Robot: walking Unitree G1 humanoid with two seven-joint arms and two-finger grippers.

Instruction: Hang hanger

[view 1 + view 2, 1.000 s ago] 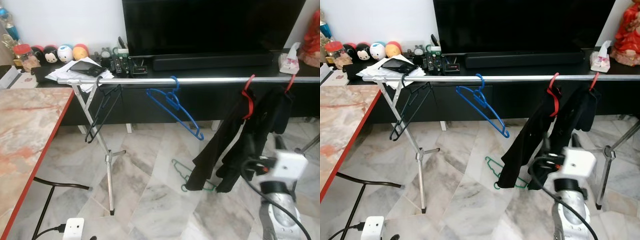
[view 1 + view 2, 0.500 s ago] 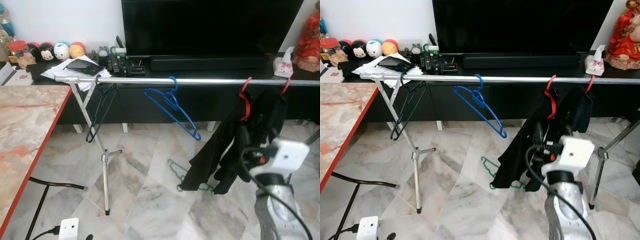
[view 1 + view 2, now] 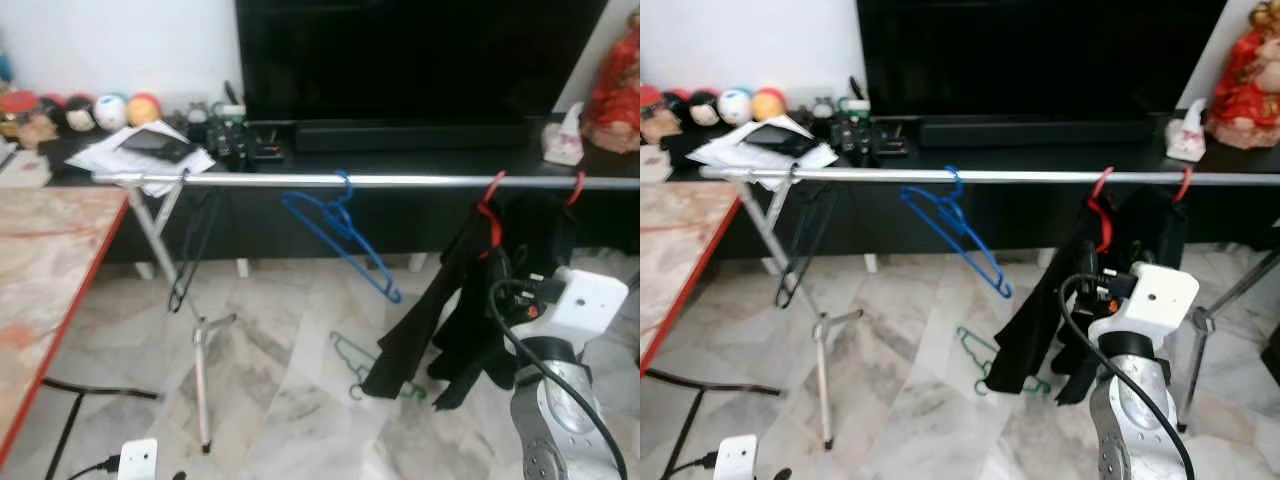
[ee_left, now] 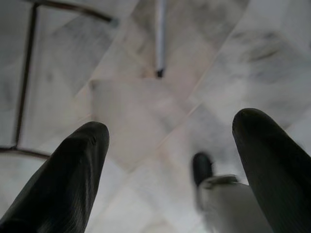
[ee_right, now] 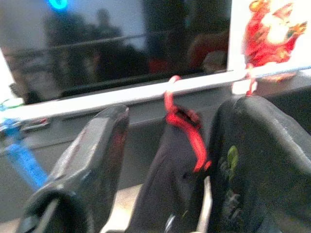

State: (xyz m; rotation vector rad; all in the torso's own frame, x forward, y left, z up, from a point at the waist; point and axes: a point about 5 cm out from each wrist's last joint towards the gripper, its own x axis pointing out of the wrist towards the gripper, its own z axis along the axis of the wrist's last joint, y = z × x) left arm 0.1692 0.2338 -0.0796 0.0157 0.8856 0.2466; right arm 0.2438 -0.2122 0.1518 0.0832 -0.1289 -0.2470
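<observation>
Dangling red plastic hanger [image 3: 1099, 205] on smooth metal rail [image 3: 1020, 177]

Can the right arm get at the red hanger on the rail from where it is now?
Probably yes. The right gripper is raised with jaws open, facing the red hanger on the rail. Nothing stands between them, though black clothes drape over it.

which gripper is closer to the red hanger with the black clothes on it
Right. The right gripper is raised just before the red hanger; the left gripper points down at the floor.
</observation>
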